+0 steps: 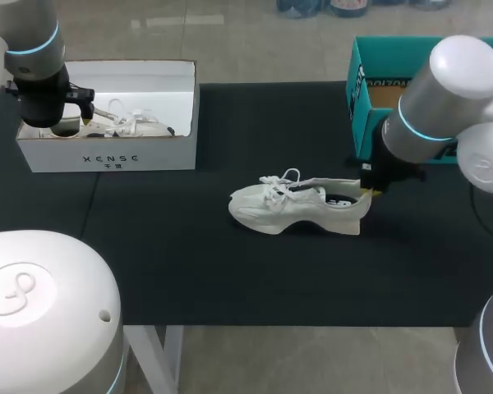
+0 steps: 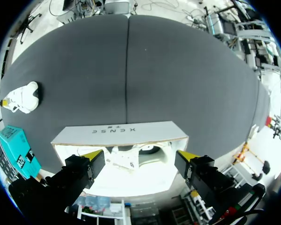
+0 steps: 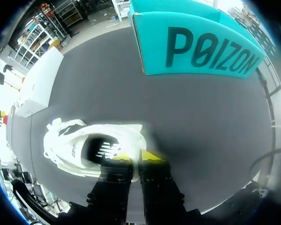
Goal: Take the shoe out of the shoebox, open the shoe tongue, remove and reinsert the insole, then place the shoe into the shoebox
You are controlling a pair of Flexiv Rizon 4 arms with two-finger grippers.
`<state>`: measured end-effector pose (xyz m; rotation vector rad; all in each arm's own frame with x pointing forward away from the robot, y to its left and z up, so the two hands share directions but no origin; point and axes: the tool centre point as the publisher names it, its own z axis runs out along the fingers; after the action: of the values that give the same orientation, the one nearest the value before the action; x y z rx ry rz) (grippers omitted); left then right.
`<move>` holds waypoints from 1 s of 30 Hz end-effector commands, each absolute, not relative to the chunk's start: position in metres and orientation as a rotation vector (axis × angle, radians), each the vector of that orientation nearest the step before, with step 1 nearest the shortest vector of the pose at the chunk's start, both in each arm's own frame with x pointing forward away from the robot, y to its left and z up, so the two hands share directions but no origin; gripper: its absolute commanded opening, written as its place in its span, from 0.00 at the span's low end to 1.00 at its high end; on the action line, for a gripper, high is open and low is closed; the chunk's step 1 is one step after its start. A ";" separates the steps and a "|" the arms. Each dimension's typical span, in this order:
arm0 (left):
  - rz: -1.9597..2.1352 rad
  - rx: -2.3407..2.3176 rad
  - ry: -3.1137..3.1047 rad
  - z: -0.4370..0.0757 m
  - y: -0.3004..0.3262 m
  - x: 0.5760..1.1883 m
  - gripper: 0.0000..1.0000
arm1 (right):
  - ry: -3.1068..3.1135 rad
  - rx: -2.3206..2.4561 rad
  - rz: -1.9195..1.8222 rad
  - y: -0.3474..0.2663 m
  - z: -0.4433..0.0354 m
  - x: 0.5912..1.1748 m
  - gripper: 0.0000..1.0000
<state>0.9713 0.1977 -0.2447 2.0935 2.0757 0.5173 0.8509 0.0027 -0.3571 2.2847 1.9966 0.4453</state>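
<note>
Black matting covers the worktop (image 1: 189,271), with plenty of bare room around its middle. The right pincer (image 3: 136,156) is drawn narrow. Its yellow tips nip the heel collar of the white shoe (image 1: 271,209), one finger inside the opening and one outside, as far as I can judge. The shoe stands sole down near the middle of the mat, toe toward my left, outside any box. Just ahead of the tips the dark insole (image 3: 100,149) shows in the opening, and the laces (image 1: 278,180) lie loose over the instep.

I judge the shoe light, with a soft, yielding upper and a stiffer sole and heel cup, so the heel is the sound hold. The insole is likely thin and floppy, best pinched at its heel end.

The teal box (image 1: 360,107) stands just beyond the right pincer and limits a forward push. Off to my left, the left pincer (image 2: 139,157) hangs wide open over the white shoebox (image 1: 107,152), which holds a second shoe (image 1: 135,125). The worktop's near edge is well apart from the shoe.
</note>
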 end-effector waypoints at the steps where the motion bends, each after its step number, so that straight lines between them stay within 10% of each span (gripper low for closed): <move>1: 0.520 2.094 2.075 -0.244 0.198 0.970 1.00 | 2.011 2.284 0.436 0.007 -0.361 0.852 0.12; 2: 0.520 2.094 2.075 -0.244 0.198 0.970 1.00 | 2.012 2.284 0.435 0.006 -0.362 0.852 0.41; 3: 0.520 2.094 2.075 -0.244 0.198 0.970 1.00 | 2.013 2.284 0.435 0.006 -0.362 0.853 0.95; 4: 0.520 2.094 2.075 -0.244 0.198 0.970 1.00 | 2.015 2.285 0.439 0.005 -0.359 0.852 1.00; 30: 0.520 2.094 2.075 -0.244 0.198 0.970 1.00 | 3.388 0.754 0.537 -0.026 -0.242 0.756 1.00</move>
<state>0.9713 0.1977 -0.2447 2.0934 2.0757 0.5174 0.7553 -0.0180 -0.2489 1.6740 2.8346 0.5548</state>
